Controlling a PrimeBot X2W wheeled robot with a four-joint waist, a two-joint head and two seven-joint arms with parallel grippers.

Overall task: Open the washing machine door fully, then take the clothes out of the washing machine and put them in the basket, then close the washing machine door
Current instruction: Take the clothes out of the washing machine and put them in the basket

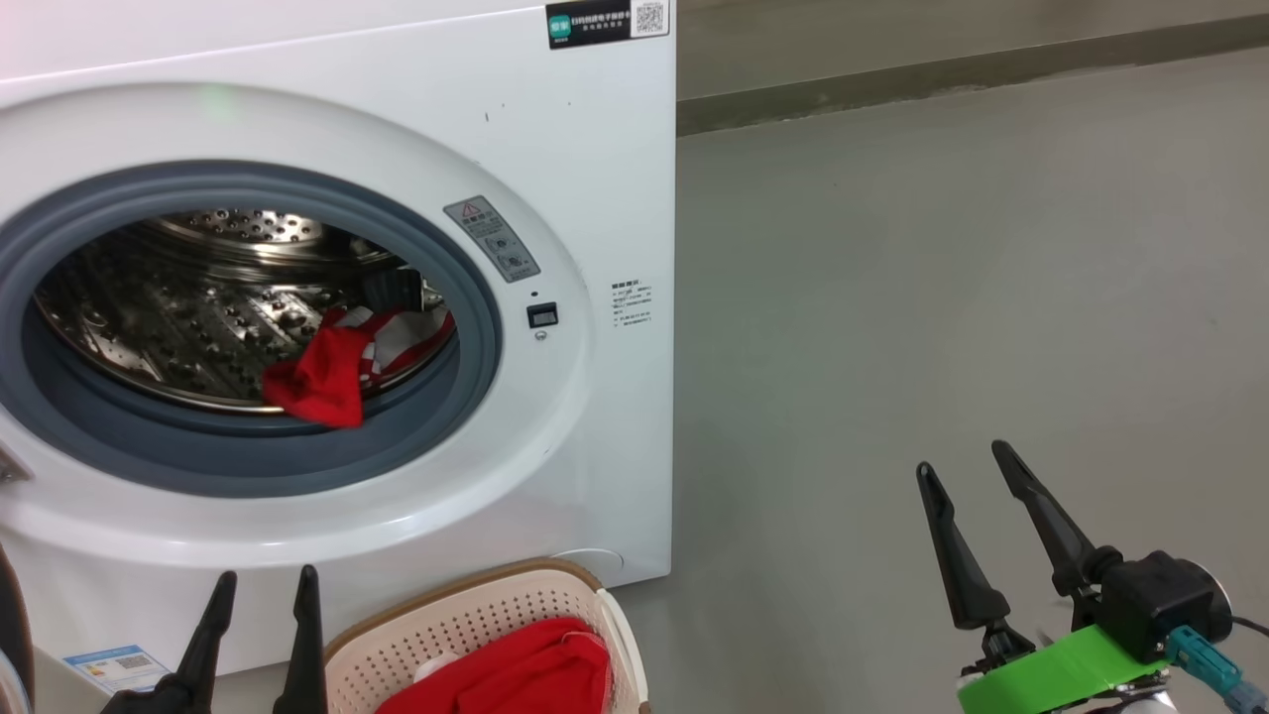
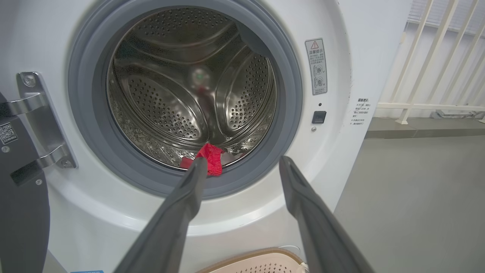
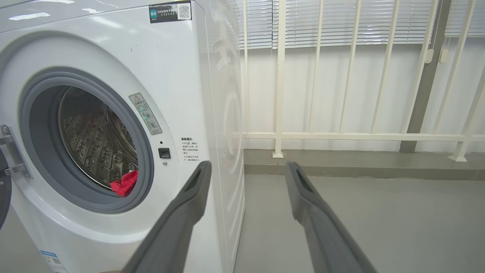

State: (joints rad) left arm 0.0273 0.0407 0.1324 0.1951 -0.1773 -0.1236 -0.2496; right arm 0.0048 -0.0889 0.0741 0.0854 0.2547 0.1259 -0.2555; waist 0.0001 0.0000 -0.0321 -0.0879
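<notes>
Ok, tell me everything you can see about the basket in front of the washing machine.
The basket is cream-white plastic with rows of small holes in its sides, a brown woven-look rim and a white handle at its right end. It sits upright just before the base of the washing machine, below its open mouth. A red garment lies heaped inside, with a bit of white beside it. The head view's bottom edge cuts off its lower part.

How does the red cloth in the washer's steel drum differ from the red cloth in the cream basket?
The drum's red garment lies crumpled at the front lip, drooping onto the grey rubber ring; the basket's red garment sits heaped inside the cream plastic basket. The drum's one shows white stripes; the basket's looks mostly plain red. Both are soft, bright red.
</notes>
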